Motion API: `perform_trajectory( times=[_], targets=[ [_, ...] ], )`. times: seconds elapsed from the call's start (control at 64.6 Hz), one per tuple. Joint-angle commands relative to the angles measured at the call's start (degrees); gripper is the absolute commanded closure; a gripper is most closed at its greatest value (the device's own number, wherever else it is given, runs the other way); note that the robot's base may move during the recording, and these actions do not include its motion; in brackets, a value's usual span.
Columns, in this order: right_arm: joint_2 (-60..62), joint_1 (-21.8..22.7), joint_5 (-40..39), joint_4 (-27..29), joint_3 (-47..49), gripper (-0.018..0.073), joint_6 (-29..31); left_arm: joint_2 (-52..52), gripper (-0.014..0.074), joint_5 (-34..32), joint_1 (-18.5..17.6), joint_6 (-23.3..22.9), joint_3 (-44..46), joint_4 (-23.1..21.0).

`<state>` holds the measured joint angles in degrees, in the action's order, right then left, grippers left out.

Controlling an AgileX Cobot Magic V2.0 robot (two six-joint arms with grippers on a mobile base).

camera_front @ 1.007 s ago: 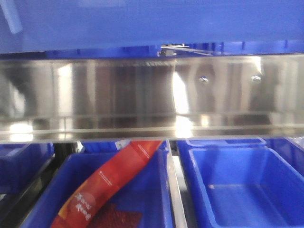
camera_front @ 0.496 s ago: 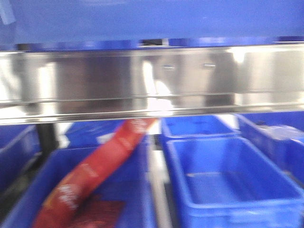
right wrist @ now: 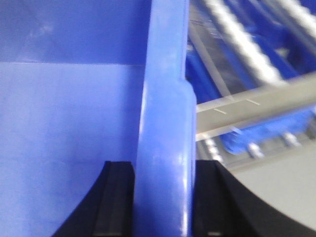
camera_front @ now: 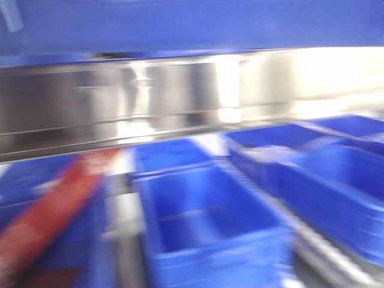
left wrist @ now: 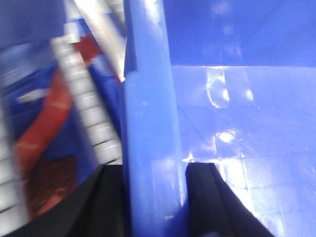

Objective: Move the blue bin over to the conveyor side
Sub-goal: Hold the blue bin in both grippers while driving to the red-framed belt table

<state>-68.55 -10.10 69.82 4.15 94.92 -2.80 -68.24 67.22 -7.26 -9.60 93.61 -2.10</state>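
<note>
- Large glossy blue plastic rectangular bin (left wrist: pixel 148 98): its rim is pinched between the left gripper (left wrist: pixel 154 197) fingers.
- right gripper (right wrist: pixel 165 197) fingers clamp the rim, one inside, one outside.

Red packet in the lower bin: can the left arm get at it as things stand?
Probably not. The left gripper has its jaws clamped on the blue bin wall, and the red packet lies below the steel rail.

Glossy blue bin (left wrist: pixel 148 98) rim clamped in left tool (left wrist: pixel 152 173), blurred red packet (left wrist: pixel 47 131) at left
</note>
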Motion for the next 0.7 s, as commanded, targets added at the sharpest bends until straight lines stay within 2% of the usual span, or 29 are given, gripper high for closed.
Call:
perform_trajectory(
  times=[0.0,0.682],
  targets=[
    [1.2,0.1,-5.9,-0.2,0.9,0.0639,0.7,1.1,0.0615,-5.3,-0.5,0.9,0.9,-1.4],
    [1.2,0.1,-5.9,-0.1,0.9,0.0639,0.7,1.1,0.0615,-10.4,-0.5,0.9,0.9,-1.1]
  ],
)
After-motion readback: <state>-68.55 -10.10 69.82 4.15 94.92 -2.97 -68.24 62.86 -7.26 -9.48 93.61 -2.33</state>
